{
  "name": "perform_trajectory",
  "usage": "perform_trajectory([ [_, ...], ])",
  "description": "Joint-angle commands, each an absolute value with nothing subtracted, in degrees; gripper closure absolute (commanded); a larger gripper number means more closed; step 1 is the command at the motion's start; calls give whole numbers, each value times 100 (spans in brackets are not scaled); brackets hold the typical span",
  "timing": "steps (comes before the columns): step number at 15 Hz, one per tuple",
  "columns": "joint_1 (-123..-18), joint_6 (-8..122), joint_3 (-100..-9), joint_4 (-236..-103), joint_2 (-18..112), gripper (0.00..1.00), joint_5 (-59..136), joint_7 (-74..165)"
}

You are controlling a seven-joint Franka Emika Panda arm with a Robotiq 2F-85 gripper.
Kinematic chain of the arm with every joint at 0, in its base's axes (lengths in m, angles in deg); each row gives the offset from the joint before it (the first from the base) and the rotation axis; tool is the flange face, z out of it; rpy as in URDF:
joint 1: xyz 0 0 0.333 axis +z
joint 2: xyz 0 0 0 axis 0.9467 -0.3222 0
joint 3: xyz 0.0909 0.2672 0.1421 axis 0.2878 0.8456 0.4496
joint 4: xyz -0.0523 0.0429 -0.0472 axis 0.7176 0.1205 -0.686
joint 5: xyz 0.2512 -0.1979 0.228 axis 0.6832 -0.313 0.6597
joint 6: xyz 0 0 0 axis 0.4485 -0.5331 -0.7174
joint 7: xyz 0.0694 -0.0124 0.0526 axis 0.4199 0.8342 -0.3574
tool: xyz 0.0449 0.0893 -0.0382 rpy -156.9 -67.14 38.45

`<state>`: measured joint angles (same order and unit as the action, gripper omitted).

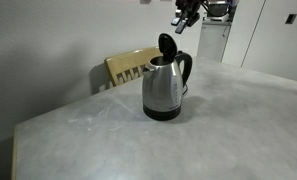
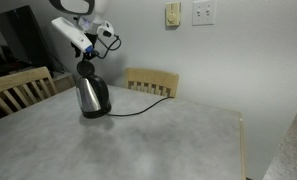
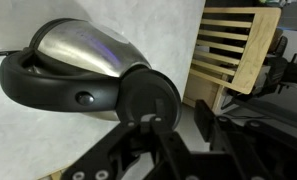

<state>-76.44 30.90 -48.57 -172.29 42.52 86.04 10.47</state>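
Claw (image 1: 186, 17) high over the counter (image 1: 238, 130), above and slightly beyond the kettle (image 1: 163, 90); fingers dark and crowded in the wrist view, but partly open. Just below the claw: the raised black lid (image 1: 166, 45), hinged on the handle (image 1: 186, 68) side. Kettle upright, steel-bodied, black-based, near the counter's far edge, in front of a wooden chair (image 1: 126, 68). Long axis vertical; cord (image 2: 138, 108) lying across the counter.
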Motion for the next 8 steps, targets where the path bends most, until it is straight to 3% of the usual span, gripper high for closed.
perform_trajectory([
  [1,-7756,2949,-4814,-17078,4109,95,8699,1125],
  [3,-7717,3027,-4823,-17056,4064,100,8602,1189],
  [8,-7640,3064,-4834,-16968,3977,100,8395,1408],
])
